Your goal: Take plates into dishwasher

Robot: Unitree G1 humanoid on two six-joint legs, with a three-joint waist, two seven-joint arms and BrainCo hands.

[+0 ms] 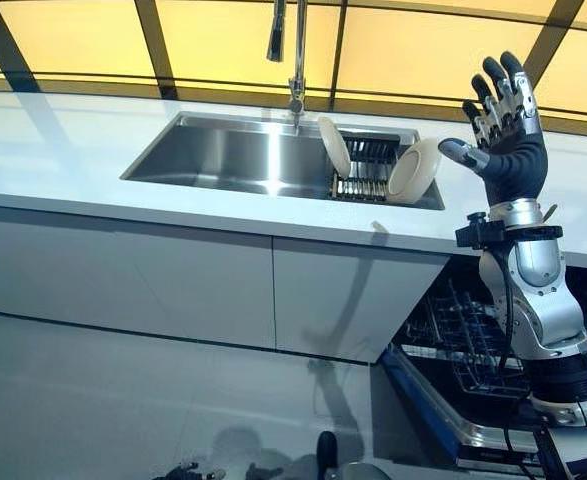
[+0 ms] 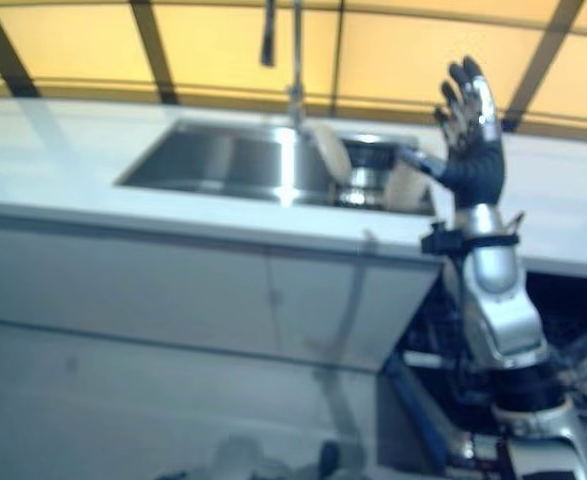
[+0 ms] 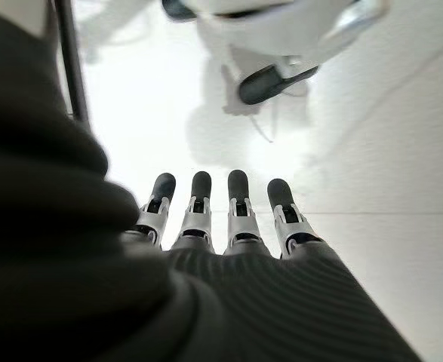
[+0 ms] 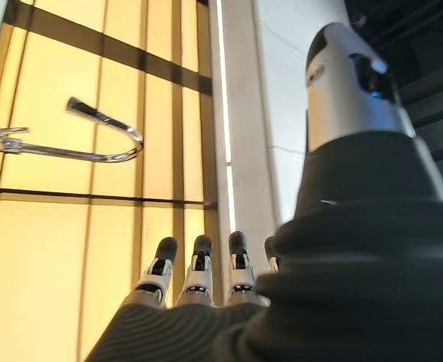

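Two white plates stand in a dark rack (image 1: pixel 365 172) at the right end of the steel sink (image 1: pixel 223 155): one plate (image 1: pixel 334 146) leans at the rack's left, the other plate (image 1: pixel 414 170) at its right. My right hand (image 1: pixel 505 130) is raised above the counter just right of the second plate, fingers straight and spread, thumb pointing toward the plate, holding nothing. The right wrist view shows those fingers (image 4: pixel 197 271) against the yellow wall. My left hand (image 3: pixel 221 226) shows in its wrist view and at the bottom edge of the left eye view, fingers straight, hanging over the pale floor. The open dishwasher's wire rack (image 1: pixel 463 340) sits below the counter at lower right.
A tall faucet (image 1: pixel 295 50) rises behind the sink. The white counter (image 1: pixel 63 150) runs left and right, with grey cabinet fronts (image 1: pixel 213 280) beneath. A yellow panelled wall (image 1: pixel 83 40) backs the counter.
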